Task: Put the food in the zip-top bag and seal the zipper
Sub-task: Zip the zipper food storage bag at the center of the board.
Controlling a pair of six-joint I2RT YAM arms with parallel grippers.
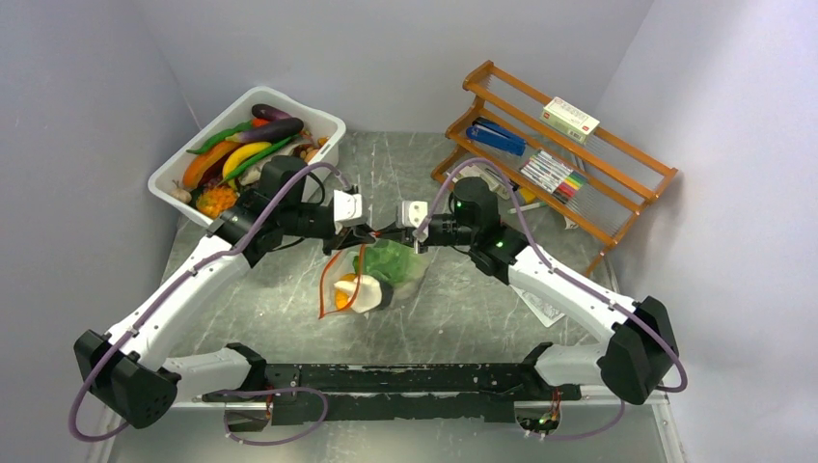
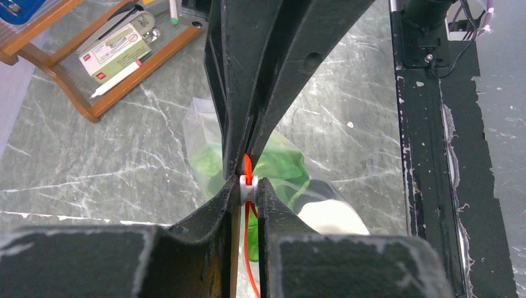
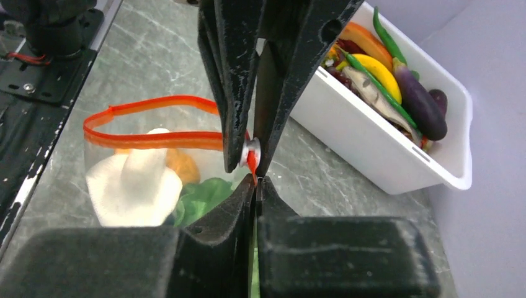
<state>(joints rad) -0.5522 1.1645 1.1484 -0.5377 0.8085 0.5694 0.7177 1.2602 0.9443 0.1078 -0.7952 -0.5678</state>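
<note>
The zip-top bag (image 1: pixel 374 280) lies mid-table with a green lettuce (image 1: pixel 388 260), an orange fruit (image 1: pixel 343 300) and a pale mushroom (image 1: pixel 361 290) inside. Both grippers meet tip to tip at the far end of its mouth. My left gripper (image 2: pixel 249 186) is shut on the zipper's small pale tip (image 2: pixel 248 190). My right gripper (image 3: pixel 255 181) is shut on the orange-red zipper strip's end, just beside that tip. The zipper (image 3: pixel 155 140) runs off as an open loop, so the mouth gapes. More food lies in the white bin (image 1: pixel 326 123).
The white bin stands at the back left, close behind the left arm. An orange-brown wooden rack (image 1: pixel 617 198) with a stapler, pens and a small box stands at the back right. A flat white leaflet (image 1: pixel 542 308) lies under the right arm.
</note>
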